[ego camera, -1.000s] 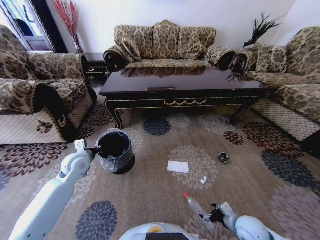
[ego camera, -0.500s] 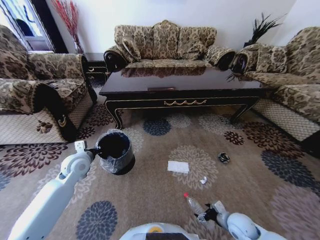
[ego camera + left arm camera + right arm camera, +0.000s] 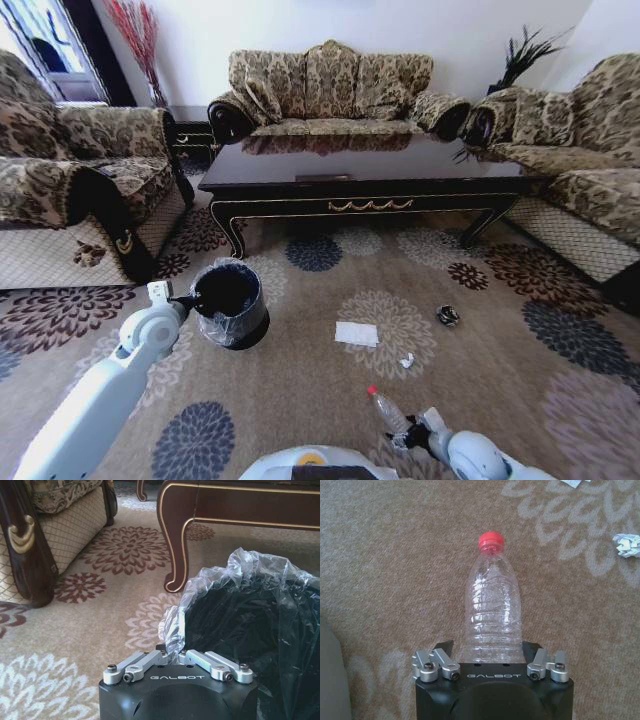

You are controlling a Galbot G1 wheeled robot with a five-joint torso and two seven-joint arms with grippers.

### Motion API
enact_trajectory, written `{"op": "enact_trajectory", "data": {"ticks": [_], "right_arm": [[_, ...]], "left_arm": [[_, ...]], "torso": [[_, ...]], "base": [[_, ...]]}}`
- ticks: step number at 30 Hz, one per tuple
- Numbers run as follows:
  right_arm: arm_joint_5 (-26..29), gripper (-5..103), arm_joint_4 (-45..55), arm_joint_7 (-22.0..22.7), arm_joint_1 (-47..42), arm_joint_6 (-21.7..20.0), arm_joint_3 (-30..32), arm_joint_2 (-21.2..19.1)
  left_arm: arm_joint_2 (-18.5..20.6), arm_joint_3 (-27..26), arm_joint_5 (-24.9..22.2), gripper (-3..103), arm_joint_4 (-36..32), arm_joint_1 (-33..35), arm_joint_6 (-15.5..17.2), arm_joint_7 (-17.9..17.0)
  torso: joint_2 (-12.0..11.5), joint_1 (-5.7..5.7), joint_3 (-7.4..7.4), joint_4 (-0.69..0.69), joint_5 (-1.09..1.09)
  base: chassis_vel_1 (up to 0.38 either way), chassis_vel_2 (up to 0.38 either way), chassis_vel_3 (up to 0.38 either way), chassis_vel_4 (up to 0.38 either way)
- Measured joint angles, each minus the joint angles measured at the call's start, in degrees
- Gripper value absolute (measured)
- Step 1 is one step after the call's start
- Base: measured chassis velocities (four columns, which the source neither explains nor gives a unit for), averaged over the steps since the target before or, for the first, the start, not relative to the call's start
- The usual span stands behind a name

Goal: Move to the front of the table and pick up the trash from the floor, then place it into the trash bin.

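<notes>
A clear plastic bottle (image 3: 388, 408) (image 3: 492, 605) with a red cap lies on the flower-patterned carpet near my base. My right gripper (image 3: 412, 436) (image 3: 487, 647) is open, one finger on each side of the bottle's bottom end. The black trash bin (image 3: 245, 325) (image 3: 235, 605) stands to the left of the bottle. My left gripper (image 3: 188, 299) (image 3: 172, 651) is shut on the bin's clear liner at the rim. A flat white paper (image 3: 356, 333), a small white crumpled scrap (image 3: 407, 360) (image 3: 628, 544) and a dark wrapper (image 3: 447, 315) lie on the floor in front of the dark table (image 3: 370, 170).
Patterned sofas stand at the left (image 3: 70, 170), behind the table (image 3: 330, 85) and at the right (image 3: 580, 150). A curved table leg (image 3: 177, 545) rises close behind the bin. Open carpet (image 3: 300, 390) lies between the bin and the bottle.
My right gripper has moved down towards the bottle, and its fingers now flank the bottle's bottom end. The left arm and the bin have stayed put.
</notes>
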Motion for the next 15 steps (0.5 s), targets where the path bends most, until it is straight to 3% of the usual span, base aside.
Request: {"op": "enact_trajectory", "data": {"ticks": [3,5,6,8,12,15], "right_arm": [[-1.36,68,-0.4,-1.96,-0.6,0.98,0.72,0.22],[-1.54,68,-0.4,-2.22,-0.71,1.13,0.84,0.23],[-1.86,57,-0.35,-2.65,-0.99,1.44,1.12,0.22],[-2.19,46,0.32,-3.17,-1.71,2.28,2.24,0.19],[-2.42,36,0.75,-3.85,-2.04,3.53,3.74,0.57],[-3.7,31,0.93,-6.45,-1.49,8.73,7.03,2.46]], "left_arm": [[0.0,0.02,-0.05,4,-0.01,-0.02,-0.02,-0.07],[0.0,0.02,-0.05,4,-0.01,-0.01,-0.03,-0.06],[0.0,0.0,-0.06,4,-0.01,0.0,-0.03,-0.06],[-0.05,-0.02,0.08,4,-0.03,0.11,-0.1,-0.06],[-0.18,0.01,0.64,4,-0.16,0.18,-0.26,0.04],[-0.23,0.19,1.64,4,-0.44,0.44,-0.76,0.12]], "torso": [[0.0,0.0,0.0,0.0,0.01],[0.0,0.0,0.0,0.0,0.01],[0.0,0.0,0.0,0.0,0.0],[0.0,0.0,0.0,0.0,0.01],[0.0,0.0,0.0,0.0,0.0],[0.0,0.0,0.0,0.0,0.0]], "base": [[0.0,0.0,0.0,0.0],[0.0,0.0,0.0,0.0],[0.0,0.0,0.0,0.0],[0.0,0.0,0.0,0.0],[0.0,0.0,0.0,0.0],[0.0,0.0,0.0,0.0]]}}
